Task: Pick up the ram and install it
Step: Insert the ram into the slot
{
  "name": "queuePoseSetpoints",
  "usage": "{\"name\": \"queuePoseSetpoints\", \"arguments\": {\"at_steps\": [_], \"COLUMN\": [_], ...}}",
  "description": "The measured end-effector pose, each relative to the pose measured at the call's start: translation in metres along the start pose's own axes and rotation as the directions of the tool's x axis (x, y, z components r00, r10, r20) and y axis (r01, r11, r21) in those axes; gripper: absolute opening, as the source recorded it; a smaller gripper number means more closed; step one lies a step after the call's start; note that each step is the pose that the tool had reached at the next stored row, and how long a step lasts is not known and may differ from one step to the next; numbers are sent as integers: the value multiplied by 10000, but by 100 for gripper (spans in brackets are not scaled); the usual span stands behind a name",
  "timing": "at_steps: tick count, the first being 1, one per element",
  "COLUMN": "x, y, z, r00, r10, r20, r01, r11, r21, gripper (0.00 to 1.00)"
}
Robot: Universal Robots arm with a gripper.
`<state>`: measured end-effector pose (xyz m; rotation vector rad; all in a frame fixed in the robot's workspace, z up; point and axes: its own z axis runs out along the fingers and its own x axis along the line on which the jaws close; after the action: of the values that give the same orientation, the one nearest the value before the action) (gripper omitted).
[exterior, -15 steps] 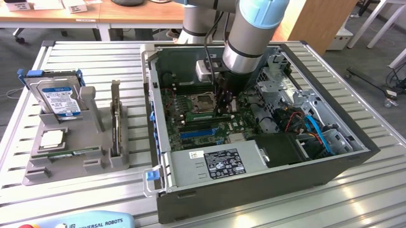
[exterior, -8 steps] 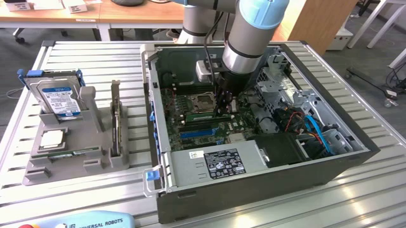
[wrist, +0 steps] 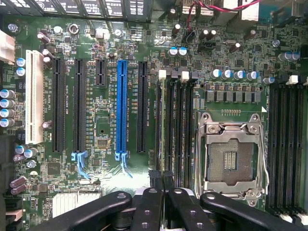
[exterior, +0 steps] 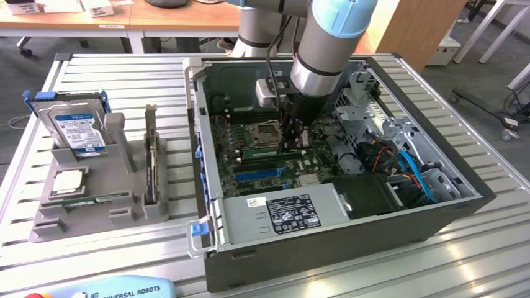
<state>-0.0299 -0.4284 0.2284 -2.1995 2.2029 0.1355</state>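
Note:
My gripper is down inside the open computer case, over the motherboard. Its black fingers stand close together, shut on the ram. That ram is a thin green stick seen edge-on, lying along the memory slot closest to the blue slot. In the exterior view the ram runs beside the processor socket. A second, like ram stick lies in the grey holder on the exterior view's left.
The grey holder also carries a hard drive, a square silver processor chip and an upright dark expansion card. The case walls, power supply and blue cables stand clear of the gripper. The empty processor socket is beside the slots.

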Motion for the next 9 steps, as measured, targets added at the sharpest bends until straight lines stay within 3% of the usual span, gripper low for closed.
{"name": "queuePoseSetpoints", "arguments": {"at_steps": [9], "x": [1], "y": [-1], "z": [11], "r00": [10000], "r10": [0], "r20": [1], "r01": [0], "r11": [10000], "r21": [1], "gripper": [12]}}
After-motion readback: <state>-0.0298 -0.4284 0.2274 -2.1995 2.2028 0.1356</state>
